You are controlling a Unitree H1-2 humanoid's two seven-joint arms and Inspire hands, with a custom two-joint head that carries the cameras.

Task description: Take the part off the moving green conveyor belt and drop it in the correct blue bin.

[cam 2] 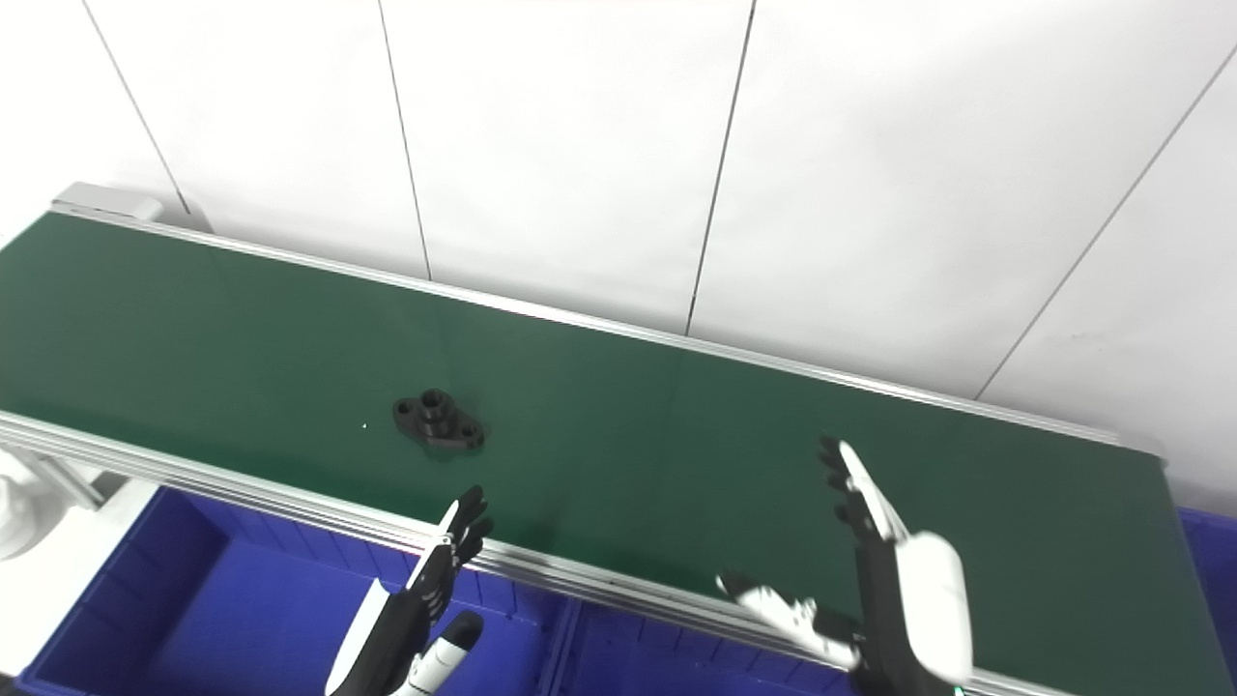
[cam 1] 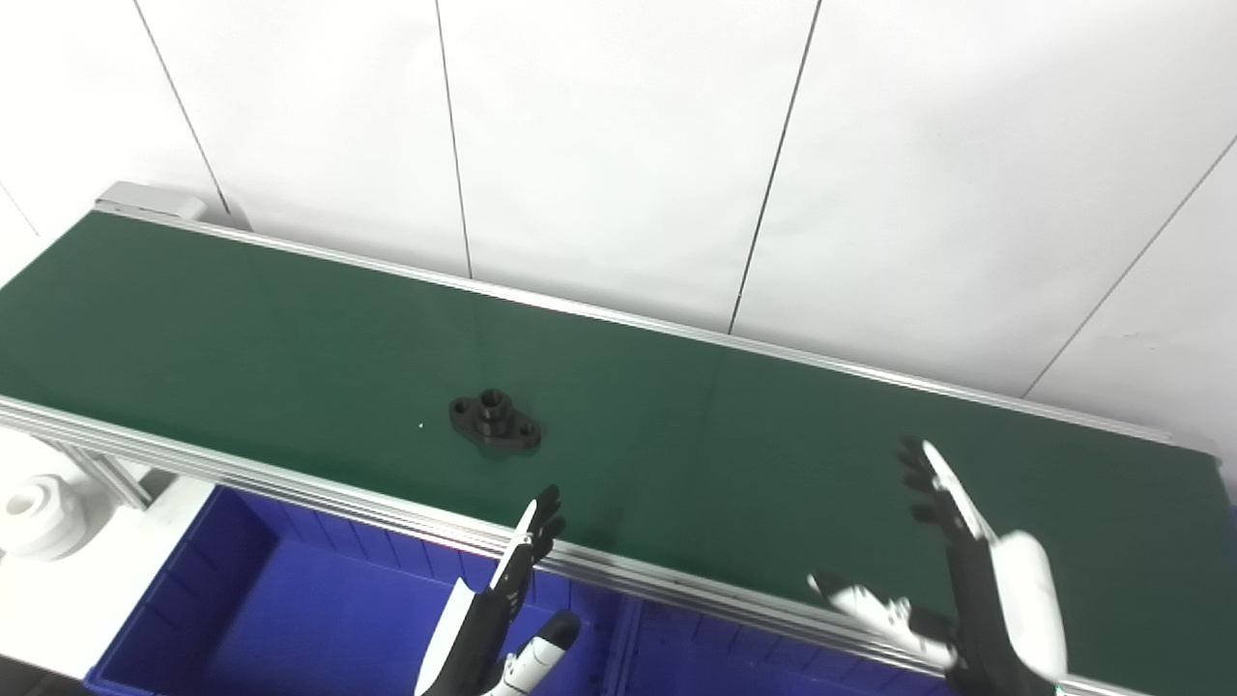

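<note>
A small black flanged part (cam 1: 495,421) with a raised centre hub lies on the green conveyor belt (cam 1: 290,329), left of the middle and toward the near rail. My left hand (cam 1: 498,604) is open, fingers straight, held over the near rail just below and right of the part, not touching it. My right hand (cam 1: 966,570) is open too, fingers and thumb spread, hovering above the belt far to the right of the part. Neither hand holds anything.
Blue bins (cam 1: 280,609) sit below the belt's near aluminium rail (cam 1: 290,483), with a divider near the left hand. A white part (cam 1: 39,507) rests on a white surface at the far left. A white panelled wall (cam 1: 618,145) rises behind the belt.
</note>
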